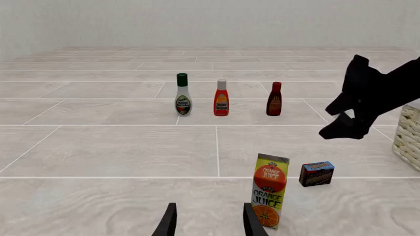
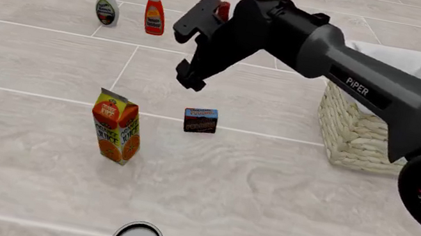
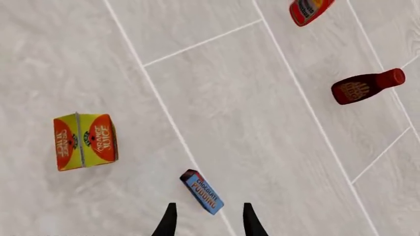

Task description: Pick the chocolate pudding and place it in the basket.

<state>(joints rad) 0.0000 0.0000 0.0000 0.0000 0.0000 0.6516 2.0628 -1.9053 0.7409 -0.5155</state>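
Right arm's tool [image 2: 190,49] hovers spread above the chocolate pudding [image 2: 200,120], pointing down.

Right arm outstretched, its fingers [image 3: 172,220] apart and empty; left gripper [image 1: 208,221] likewise open, low

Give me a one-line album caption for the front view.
Right gripper hovers open above the chocolate pudding, basket waiting alongside.
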